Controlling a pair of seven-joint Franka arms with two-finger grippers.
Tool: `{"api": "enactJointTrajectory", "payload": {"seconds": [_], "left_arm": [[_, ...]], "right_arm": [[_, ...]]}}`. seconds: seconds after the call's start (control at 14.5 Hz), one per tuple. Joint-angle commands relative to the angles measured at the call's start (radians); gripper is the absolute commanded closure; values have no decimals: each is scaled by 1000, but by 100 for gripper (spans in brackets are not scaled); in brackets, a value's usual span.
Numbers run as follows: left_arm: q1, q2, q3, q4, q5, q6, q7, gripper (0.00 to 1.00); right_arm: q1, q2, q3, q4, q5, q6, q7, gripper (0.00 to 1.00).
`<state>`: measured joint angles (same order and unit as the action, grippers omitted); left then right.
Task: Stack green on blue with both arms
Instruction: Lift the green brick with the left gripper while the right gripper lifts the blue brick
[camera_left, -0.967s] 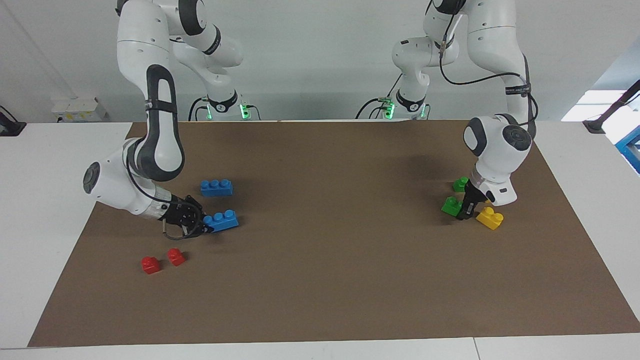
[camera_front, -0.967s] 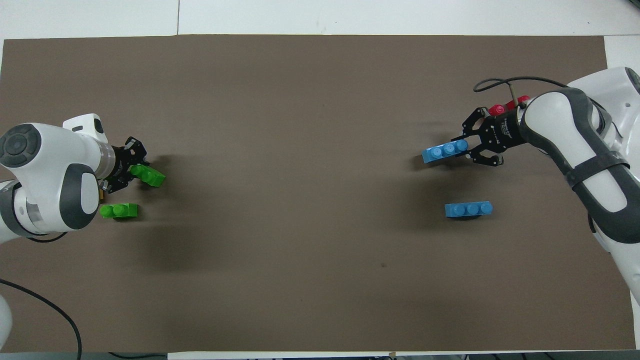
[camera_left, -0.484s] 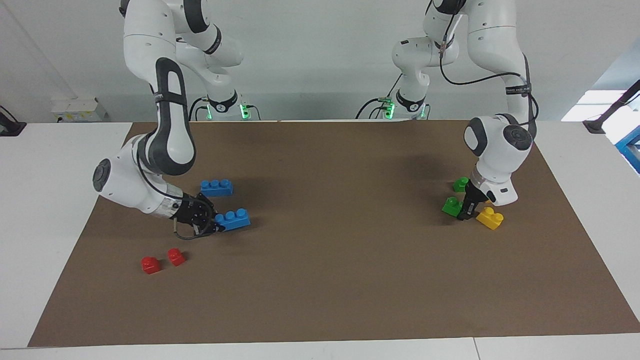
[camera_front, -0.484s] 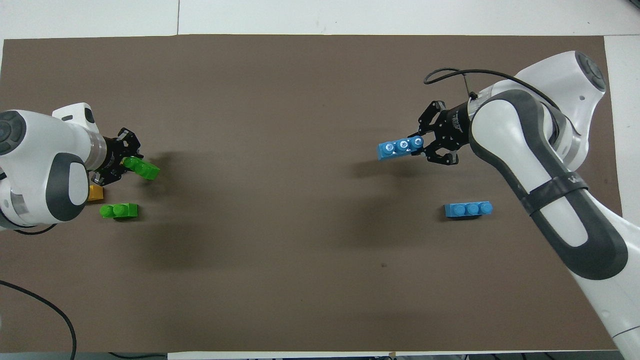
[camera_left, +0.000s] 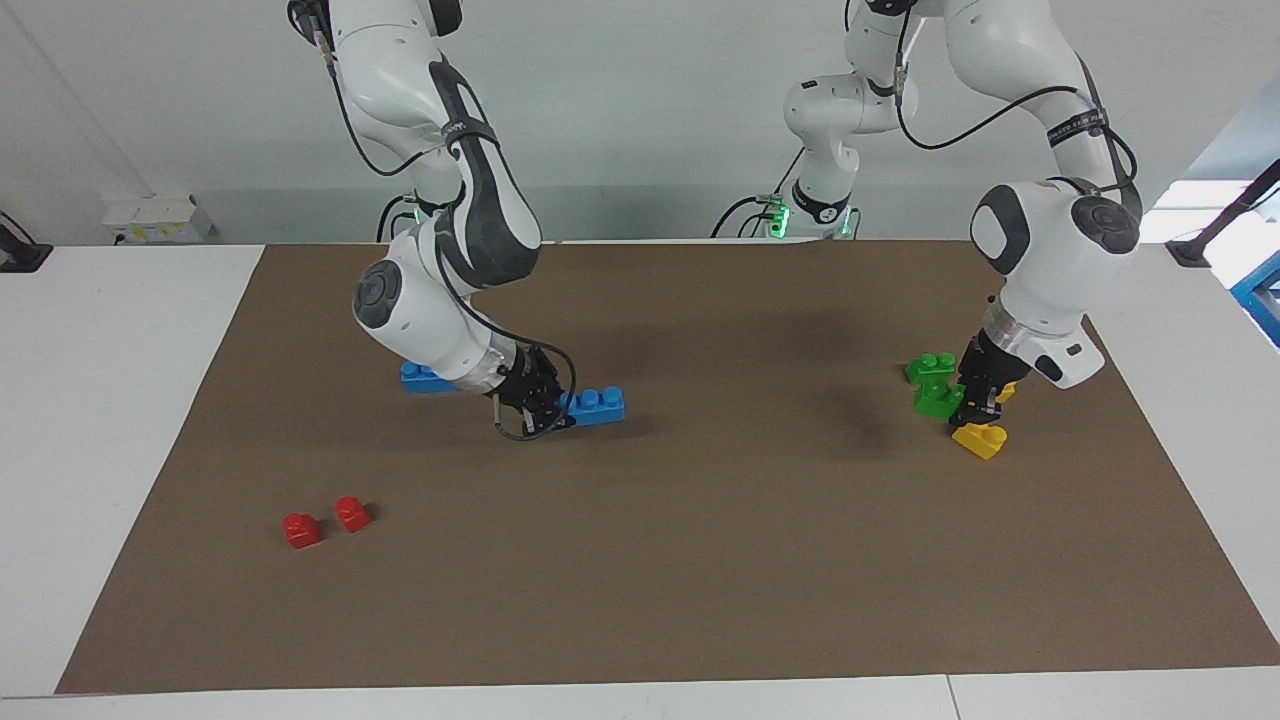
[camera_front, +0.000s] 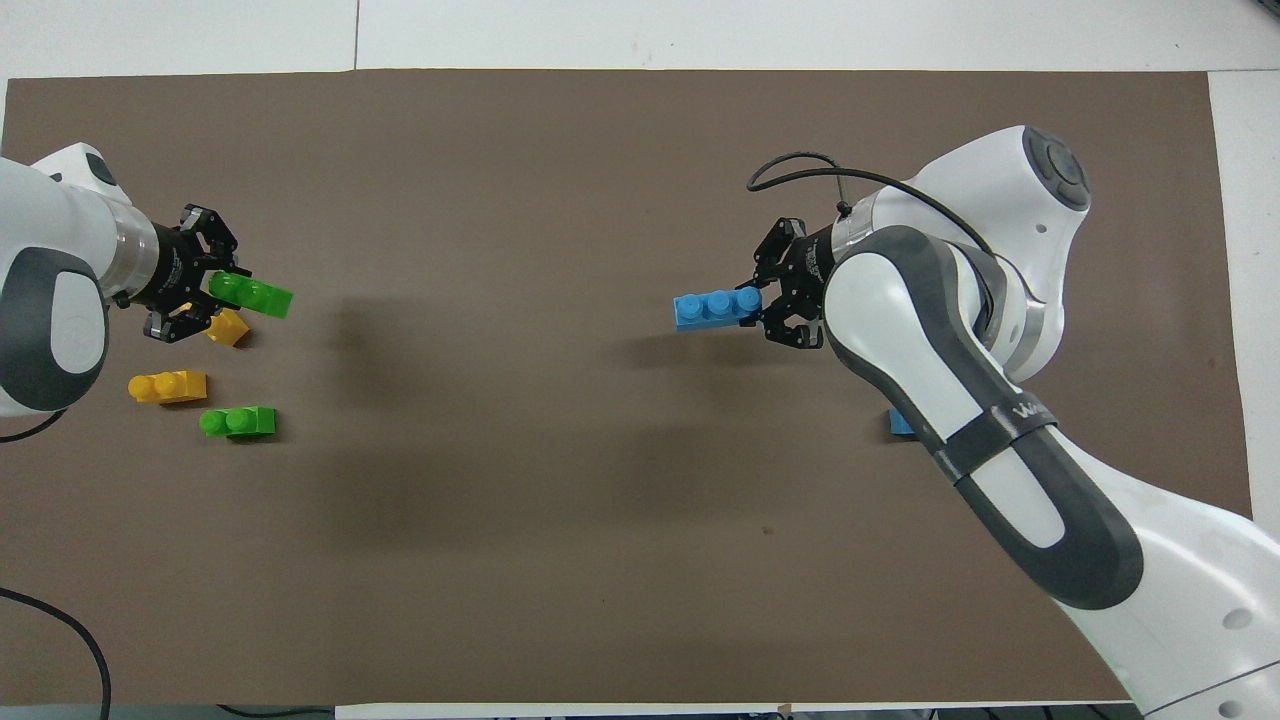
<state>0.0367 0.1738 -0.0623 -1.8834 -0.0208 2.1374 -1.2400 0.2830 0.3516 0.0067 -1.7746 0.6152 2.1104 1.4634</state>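
My right gripper (camera_left: 558, 408) (camera_front: 753, 305) is shut on one end of a blue three-stud brick (camera_left: 597, 405) (camera_front: 714, 307), held level well above the brown mat toward the middle. The second blue brick (camera_left: 423, 378) (camera_front: 900, 424) lies on the mat, mostly hidden by the right arm. My left gripper (camera_left: 966, 400) (camera_front: 214, 291) is shut on a green two-stud brick (camera_left: 937, 401) (camera_front: 254, 295), raised well above the mat at the left arm's end. Another green brick (camera_left: 928, 366) (camera_front: 238, 422) rests on the mat close by.
Two yellow bricks (camera_front: 168, 386) (camera_front: 229, 327) lie beside the left gripper; one of them (camera_left: 980, 439) shows under it in the facing view. Two small red bricks (camera_left: 301, 529) (camera_left: 351, 513) sit at the right arm's end, farther from the robots.
The right arm has carried the blue brick toward the table's middle. The left gripper has lifted the green brick and drawn back a little, uncovering the yellow bricks.
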Motion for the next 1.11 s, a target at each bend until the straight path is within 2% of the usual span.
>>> {"api": "enactJointTrajectory", "payload": {"seconds": [0.0, 0.21, 0.48, 1.04], "left_arm": [[-56, -28, 6, 16, -2, -66, -148, 100], [-133, -28, 6, 43, 4, -100, -307, 100], [-245, -28, 6, 47, 5, -105, -458, 100], [-438, -28, 4, 47, 18, -80, -726, 100]], "right_arm": [[53, -32, -2, -89, 60, 97, 21, 99], [88, -39, -2, -156, 93, 203, 18, 99], [131, -31, -2, -195, 135, 288, 15, 98], [173, -17, -2, -226, 227, 364, 21, 98]]}}
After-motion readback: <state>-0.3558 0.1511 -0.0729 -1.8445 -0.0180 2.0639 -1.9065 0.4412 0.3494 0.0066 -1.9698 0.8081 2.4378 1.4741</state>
